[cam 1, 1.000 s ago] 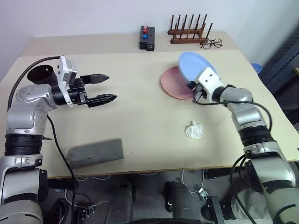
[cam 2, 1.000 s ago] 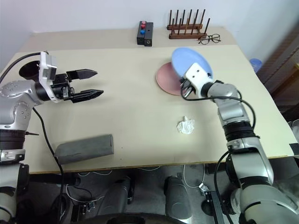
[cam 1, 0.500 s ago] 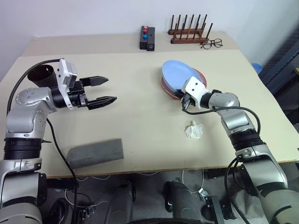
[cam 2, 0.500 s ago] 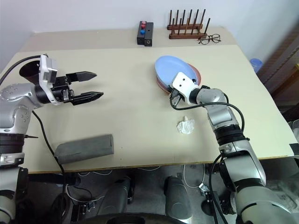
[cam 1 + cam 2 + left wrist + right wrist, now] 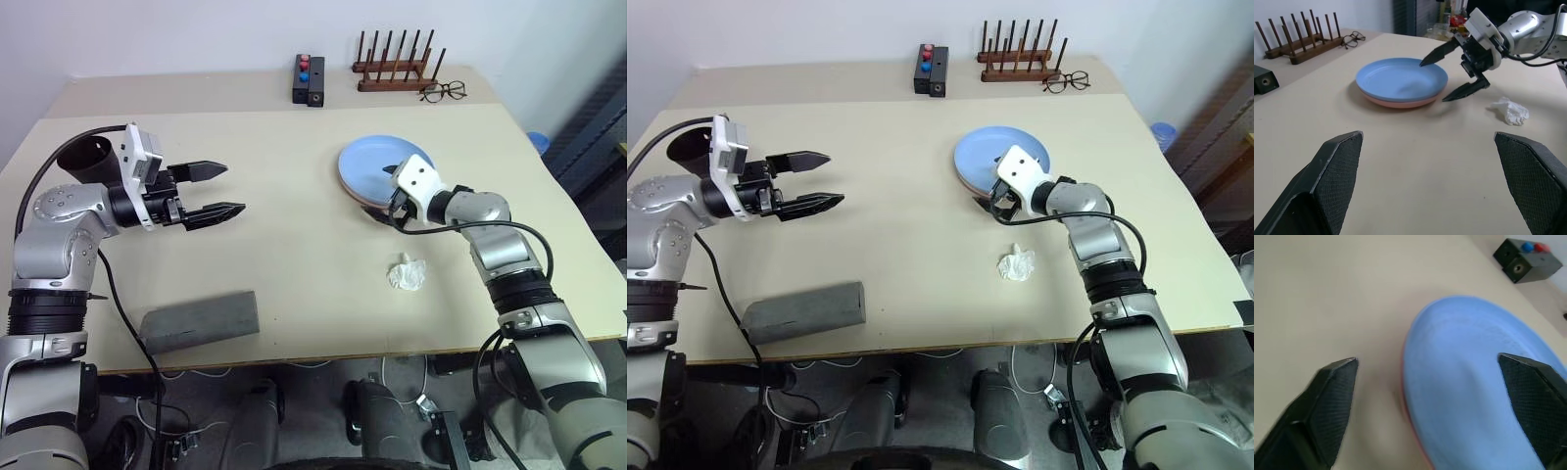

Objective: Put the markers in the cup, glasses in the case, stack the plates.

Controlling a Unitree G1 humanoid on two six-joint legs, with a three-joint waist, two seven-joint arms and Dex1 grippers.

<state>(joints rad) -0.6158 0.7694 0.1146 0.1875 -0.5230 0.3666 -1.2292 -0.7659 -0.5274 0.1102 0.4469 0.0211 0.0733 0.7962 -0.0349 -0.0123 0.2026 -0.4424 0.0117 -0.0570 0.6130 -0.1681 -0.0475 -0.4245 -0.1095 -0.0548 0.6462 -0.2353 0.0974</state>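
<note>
plates: light blue plate (image 5: 379, 166) lies flat on the pink plate (image 5: 1400, 101), toward the far right part of the desk (image 5: 294, 264); a thin pink crescent shows under the near rim, so the stack looks seated and roughly centred.
handling: shallow, stiff and round, likely smooth and a little slippery at the rim; probably light plastic, though breakable ware cannot be ruled out. best hold would be across the rim edge, one finger above and one below.
axis: round, so no long axis; both face up and lie level on the desk.
right pincer (image 5: 1455, 71): jaws spread wide at the near right rim of the stack, upper finger over the blue rim, lower finger just off the edge; it holds nothing.
left pincer (image 5: 215, 189): wide open and empty, held level above the left part of the desk, pointing toward the plates and well apart from them.
cup (image 5: 83, 157): black, behind the left arm near the far left of the desk; its contents are hidden.
case (image 5: 200, 320): grey, closed, lying near the front left edge, long axis running left to right with a slight tilt.
stage: judged from the stack, the plate step looks done.
other things: crumpled white tissue (image 5: 408, 274) near the right arm; black box with red and blue buttons (image 5: 309, 80), wooden rack (image 5: 394, 67) and wire-framed spectacles (image 5: 443, 92) along the far edge.
</note>
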